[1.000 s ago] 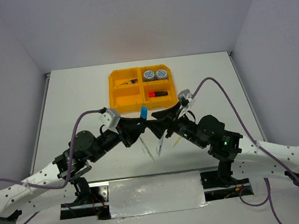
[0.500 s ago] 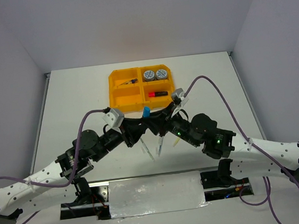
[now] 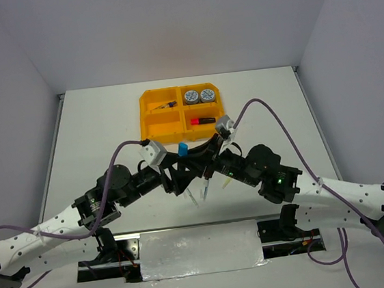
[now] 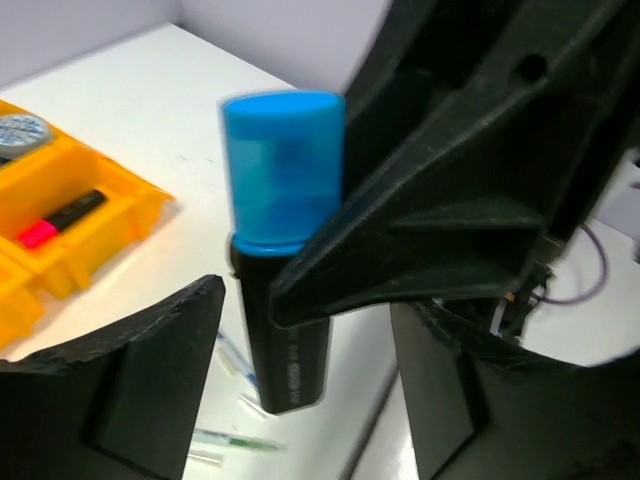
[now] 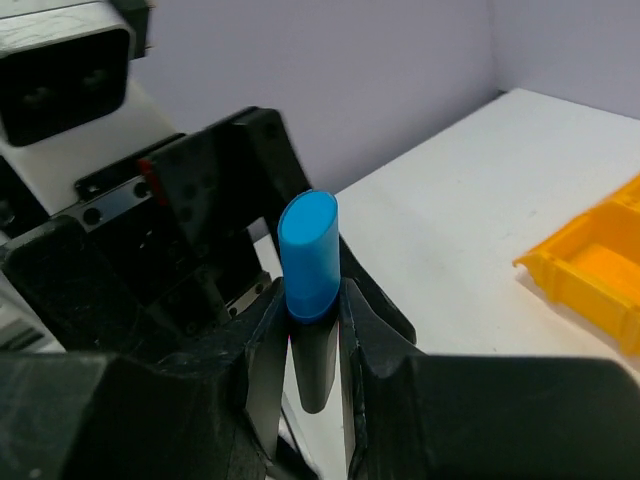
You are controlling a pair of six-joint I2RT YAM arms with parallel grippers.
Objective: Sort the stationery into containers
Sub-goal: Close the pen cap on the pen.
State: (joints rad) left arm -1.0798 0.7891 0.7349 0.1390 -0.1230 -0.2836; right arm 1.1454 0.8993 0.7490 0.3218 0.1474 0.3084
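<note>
A black highlighter with a blue cap [image 3: 183,148] stands upright in the air just in front of the orange-yellow tray [image 3: 161,128]. My right gripper [image 5: 313,340] is shut on its black body, under the cap [image 5: 308,255]. My left gripper [image 4: 315,335] is open around the same highlighter [image 4: 285,320], with its fingers [image 4: 150,380] clear of the body on both sides. In the tray lie two tape rolls [image 3: 198,96], a red-capped highlighter [image 3: 203,120] and a thin pen [image 3: 166,105]. Thin pale pens [image 3: 197,191] lie on the table beneath the grippers.
Both arms meet over the middle of the white table, and their purple cables arch over them. The tray's near wall [image 4: 75,265] is just beyond my left gripper; its corner [image 5: 590,270] shows at the left in the left wrist view. A silver strip [image 3: 200,250] lies at the near edge.
My left gripper has opened and let go of the highlighter. My right gripper has closed on it. Both wrists have shifted slightly.
</note>
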